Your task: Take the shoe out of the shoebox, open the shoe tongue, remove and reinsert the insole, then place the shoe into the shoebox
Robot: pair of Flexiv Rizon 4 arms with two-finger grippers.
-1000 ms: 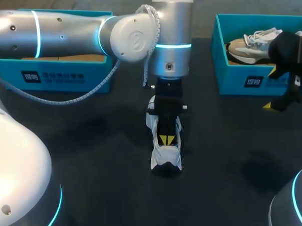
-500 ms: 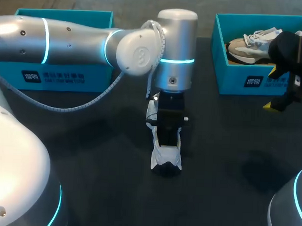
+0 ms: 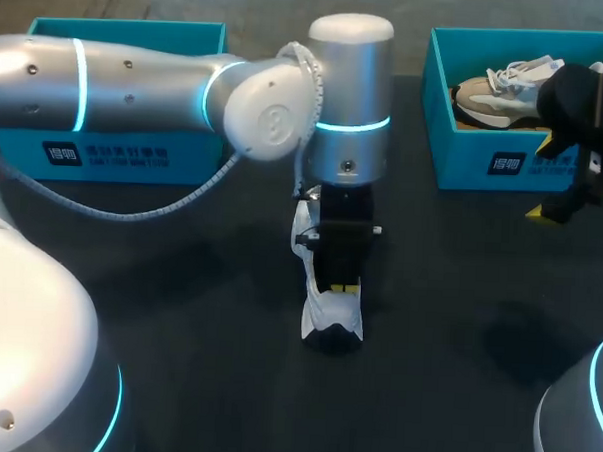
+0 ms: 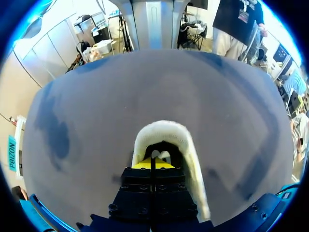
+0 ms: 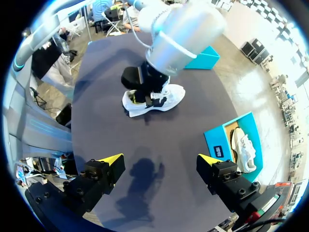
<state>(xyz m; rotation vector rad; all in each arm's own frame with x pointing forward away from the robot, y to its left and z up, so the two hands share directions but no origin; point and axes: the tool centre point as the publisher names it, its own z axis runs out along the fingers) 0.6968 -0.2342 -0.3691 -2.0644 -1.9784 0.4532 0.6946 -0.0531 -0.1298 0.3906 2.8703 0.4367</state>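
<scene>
A white shoe [image 3: 330, 312] lies in the middle of the dark table, also seen in the right wrist view [image 5: 166, 96]. My left gripper [image 3: 340, 286] points down at a slant into its opening. In the left wrist view the left gripper [image 4: 151, 164] has its yellow tips pressed together, shut, inside the padded heel collar [image 4: 161, 130]. I cannot see whether anything thin is pinched between them. My right gripper [image 5: 159, 162] hangs open and empty above the table, off to the right by the right shoebox [image 3: 484, 164].
The right shoebox holds a tan and white shoe [image 3: 500, 90]. A second blue shoebox [image 3: 125, 143] stands at the back left, partly behind my left arm. Dark bare table [image 3: 179, 281] surrounds the white shoe.
My left gripper has sunk lower into the white shoe and shifted slightly right, so less of its yellow tips shows. The right arm has not moved.
</scene>
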